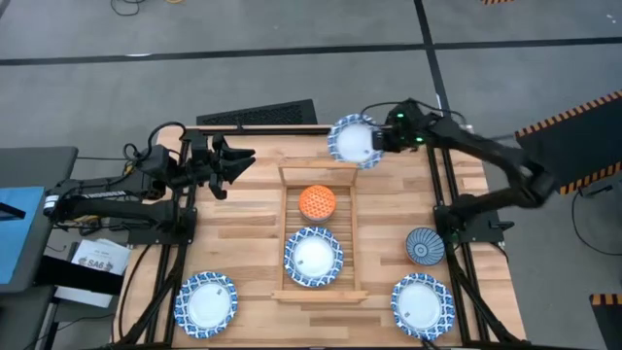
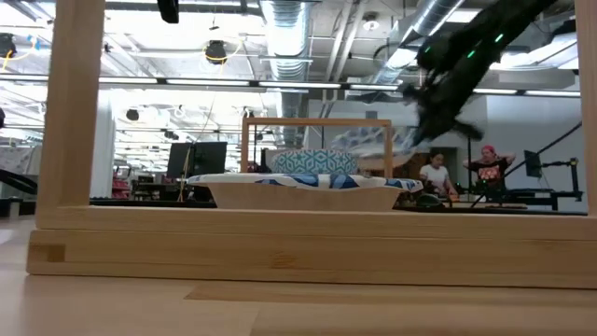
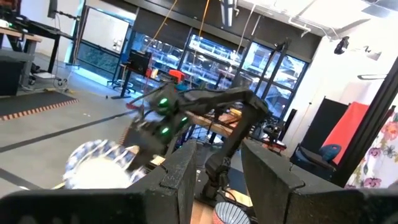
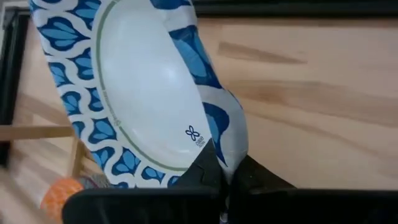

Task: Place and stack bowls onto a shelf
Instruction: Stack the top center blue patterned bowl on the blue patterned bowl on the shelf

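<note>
Now, largest first.
Shelf (image 1: 292,209): left of right gripper (image 1: 377,139), holding orange bowl (image 1: 317,202) and patterned bowl (image 1: 313,257).
Carried bowl (image 1: 352,140): clamped by its rim in right gripper, tilted.
Left gripper (image 1: 236,158): apart, waiting.
Risk: thin rim grip could slip; bowl drops.

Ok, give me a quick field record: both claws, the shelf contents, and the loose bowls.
right claw: shut on held bowl, right of and beyond the shelf's far end
left claw: open, idle, left of shelf
shelf: orange bowl at far part, patterned bowl nearer
table: dark-blue bowl, near-right bowl, near-left bowl
</note>
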{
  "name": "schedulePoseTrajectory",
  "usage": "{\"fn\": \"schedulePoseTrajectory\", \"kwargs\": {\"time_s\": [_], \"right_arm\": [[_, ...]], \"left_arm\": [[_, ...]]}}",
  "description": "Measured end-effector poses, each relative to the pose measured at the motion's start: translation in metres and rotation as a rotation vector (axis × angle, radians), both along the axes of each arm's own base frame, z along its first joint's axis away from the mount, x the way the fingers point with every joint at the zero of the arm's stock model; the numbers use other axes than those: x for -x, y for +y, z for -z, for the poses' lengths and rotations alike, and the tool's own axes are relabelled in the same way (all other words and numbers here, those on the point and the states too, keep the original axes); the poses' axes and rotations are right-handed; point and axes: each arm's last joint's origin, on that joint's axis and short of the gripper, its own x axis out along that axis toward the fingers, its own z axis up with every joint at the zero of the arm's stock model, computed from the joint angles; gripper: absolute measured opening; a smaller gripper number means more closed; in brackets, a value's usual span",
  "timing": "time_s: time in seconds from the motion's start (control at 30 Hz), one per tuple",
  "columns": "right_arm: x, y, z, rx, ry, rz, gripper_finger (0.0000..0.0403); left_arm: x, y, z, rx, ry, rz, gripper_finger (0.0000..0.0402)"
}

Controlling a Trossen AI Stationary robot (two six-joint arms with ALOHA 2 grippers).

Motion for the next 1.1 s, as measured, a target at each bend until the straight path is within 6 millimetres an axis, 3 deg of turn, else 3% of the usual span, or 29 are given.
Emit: {"fn": "schedulePoseTrajectory", "kwargs": {"time_s": [0.17, 0.27, 0.53, 0.67, 0.83, 0.97, 1.1], "right_arm": [[0.04, 0.038, -0.037, 0.086, 0.05, 0.058, 0.002], [0.059, 0.06, -0.054, 0.125, -0.006, 0.095, 0.002], [0.079, 0.1, -0.089, 0.237, -0.293, 0.093, 0.002], [0.064, 0.116, -0.096, 0.187, -0.422, -0.105, 0.002], [0.021, 0.147, -0.09, 0.073, -0.441, -0.352, 0.002], [-0.017, 0.183, -0.069, -0.041, -0.333, -0.511, 0.002], [-0.046, 0.218, -0.037, -0.16, -0.174, -0.527, 0.002]], "left_arm": [[0.0, 0.0, 0.0, 0.0, 0.0, 0.0, 0.0111], [0.0, 0.0, 0.0, 0.0, 0.0, 0.0, 0.0111], [0.0, 0.0, 0.0, 0.001, 0.0, 0.001, 0.0111], [0.0, 0.0, 0.0, 0.001, 0.0, 0.001, 0.0111], [0.0, 0.0, 0.0, 0.001, 0.0, 0.001, 0.0111], [0.0, 0.0, 0.0, 0.002, -0.001, 0.001, 0.0111], [0.0, 0.0, 0.0, 0.003, -0.001, 0.001, 0.0111]]}}
